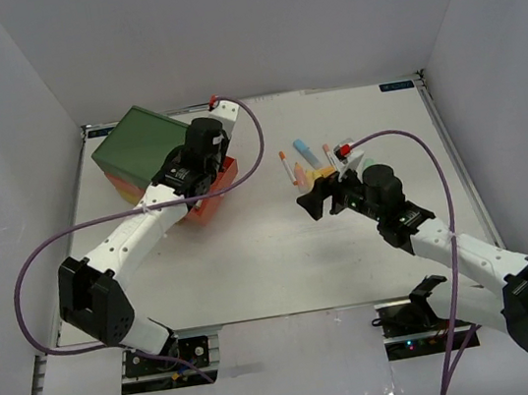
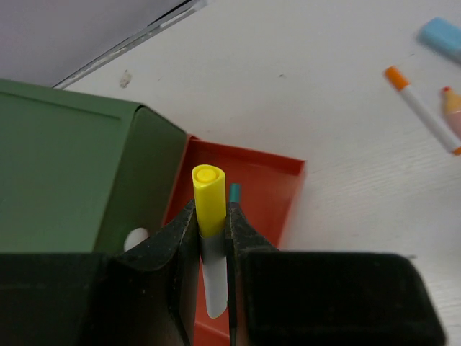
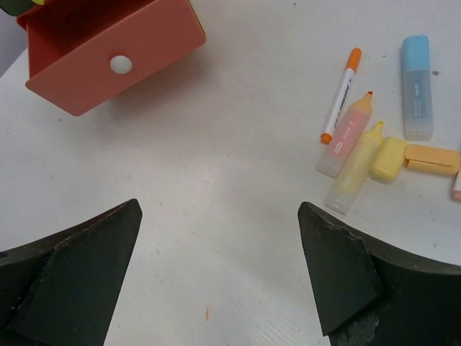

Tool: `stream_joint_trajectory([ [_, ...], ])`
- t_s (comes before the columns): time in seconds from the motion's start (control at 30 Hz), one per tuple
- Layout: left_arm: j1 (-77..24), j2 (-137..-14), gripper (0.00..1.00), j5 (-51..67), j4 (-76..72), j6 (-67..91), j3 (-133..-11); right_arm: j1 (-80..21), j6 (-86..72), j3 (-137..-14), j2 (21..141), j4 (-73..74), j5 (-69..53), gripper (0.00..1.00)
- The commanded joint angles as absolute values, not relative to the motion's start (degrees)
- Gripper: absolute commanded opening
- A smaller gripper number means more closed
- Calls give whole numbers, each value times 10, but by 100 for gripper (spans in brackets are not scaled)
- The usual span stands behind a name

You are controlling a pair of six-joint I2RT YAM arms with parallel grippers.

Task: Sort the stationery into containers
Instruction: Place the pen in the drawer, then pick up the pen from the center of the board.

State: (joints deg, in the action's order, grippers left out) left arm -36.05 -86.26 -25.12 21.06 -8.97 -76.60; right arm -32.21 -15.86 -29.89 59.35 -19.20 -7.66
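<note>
The left pincer (image 2: 214, 238) is closed narrowly on a yellow-capped marker (image 2: 209, 194), which is held upright between the two dark fingers, its cap above them and its pale barrel below. The marker is held over the orange-red drawer (image 2: 266, 180), which is pulled out of the chest (image 1: 141, 141) at the far left of the white surface (image 1: 284, 264). The chest's green top layer (image 2: 65, 166) is seen just left of the drawer, and a white round knob (image 2: 135, 238) shows beside the left finger (which drawer it belongs to cannot be told). A thin teal tip (image 2: 235, 192) is seen just right of the marker; whether it is gripped too cannot be told.

The right pincer (image 3: 218, 209) is spread wide and nothing is held in it; it is poised above bare surface, right of centre. The rest of the stationery is laid loose on the surface just beyond it, toward the far right. There an orange-capped white pen (image 3: 340, 97), a blue highlighter (image 3: 417, 86), and a pink highlighter (image 3: 346, 137) side by side with a yellow highlighter (image 3: 354, 169) are seen, with a yellow cap (image 3: 387, 158) and an orange cap (image 3: 432, 158) end to end. In the right wrist view the drawer's front knob (image 3: 121, 65) is seen at the far left, well apart from that cluster.
</note>
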Motion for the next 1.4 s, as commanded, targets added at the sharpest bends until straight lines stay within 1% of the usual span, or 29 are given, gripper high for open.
stream_joint_trajectory([
  [0.0,-326,-838,20,-245,210,-152,-747,-311,-134,-328,595,-171,-73,95],
  [0.07,-310,-846,21,-232,203,-151,-747,-303,-130,-332,599,-161,-74,90],
  [0.13,-303,-864,23,-230,203,-151,-749,-299,-126,-337,601,-147,-75,90],
  [0.17,-301,-869,27,-231,204,-150,-749,-295,-121,-338,604,-142,-73,90],
  [0.23,-298,-879,32,-227,206,-147,-747,-291,-119,-342,606,-131,-64,90],
  [0.27,-298,-880,38,-224,206,-144,-746,-287,-114,-343,606,-127,-60,90],
  [0.37,-297,-881,45,-225,207,-138,-743,-273,-99,-355,612,-106,-37,90],
  [0.4,-297,-878,53,-222,207,-134,-743,-270,-95,-361,617,-99,-20,90],
  [0.47,-297,-869,59,-220,208,-128,-742,-255,-85,-387,639,-76,-4,91],
  [0.5,-297,-865,64,-217,208,-125,-742,-250,-79,-399,650,-66,-3,96],
  [0.57,-297,-846,70,-208,214,-106,-748,-231,-67,-439,689,-35,20,98],
  [0.6,-297,-837,75,-191,215,-97,-749,-227,-62,-454,718,-28,38,100],
  [0.67,-297,-805,82,-165,220,-67,-749,-218,-45,-500,750,-5,66,93],
  [0.7,-297,-791,85,-142,218,-55,-745,-216,-39,-517,784,-1,75,89],
  [0.73,-297,-777,91,-131,214,-35,-741,-209,-34,-531,802,-1,79,88],
  [0.8,-297,-731,97,-117,200,-19,-715,-198,-28,-573,853,23,70,85],
  [0.97,-297,-636,98,-116,99,19,-595,-166,-13,-666,952,42,65,80],
  [1.0,-297,-614,98,-118,91,25,-582,-165,-9,-681,983,53,62,76],
  [1.07,-297,-595,98,-132,67,38,-552,-163,-3,-726,1032,68,62,75],
  [1.13,-297,-569,98,-141,47,45,-540,-163,-3,-754,1062,90,59,74],
  [1.17,-297,-562,98,-141,38,47,-534,-163,-3,-778,1089,102,54,72],
  [1.23,-297,-547,98,-143,34,48,-532,-163,-4,-797,1110,106,53,71],
  [1.27,-297,-544,98,-144,33,49,-530,-163,-5,-803,1128,107,54,68],
  [1.37,-297,-541,98,-147,30,46,-524,-163,-9,-823,1157,112,63,66],
])
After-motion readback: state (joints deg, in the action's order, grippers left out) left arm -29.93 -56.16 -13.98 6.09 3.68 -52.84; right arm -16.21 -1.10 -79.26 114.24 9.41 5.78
